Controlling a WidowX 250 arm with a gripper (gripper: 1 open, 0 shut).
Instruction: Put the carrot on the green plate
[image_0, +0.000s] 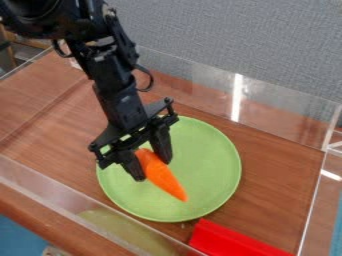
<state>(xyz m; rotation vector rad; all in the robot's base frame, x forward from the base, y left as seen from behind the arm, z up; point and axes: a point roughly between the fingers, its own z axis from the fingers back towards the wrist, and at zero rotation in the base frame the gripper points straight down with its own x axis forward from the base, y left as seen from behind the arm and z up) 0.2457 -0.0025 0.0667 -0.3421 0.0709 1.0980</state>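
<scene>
The carrot (163, 178) sits over the green plate (214, 165), its top end clamped in the closed gripper (142, 160). A red block (241, 241) lies just beyond the plate's near rim, on the wooden table (54, 110) inside clear walls (287, 110).

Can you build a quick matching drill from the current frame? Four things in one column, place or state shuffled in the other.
Things:
1. carrot
2. green plate
3. red block
4. gripper

Place or state:
A. on the wooden table, at the bottom edge of the view, off the plate
B. shut on the stem end of the orange toy
C. lying over the plate, tip pointing lower right
D. on the table under the arm, near the front clear wall

Pairs: 1-C, 2-D, 3-A, 4-B
</scene>
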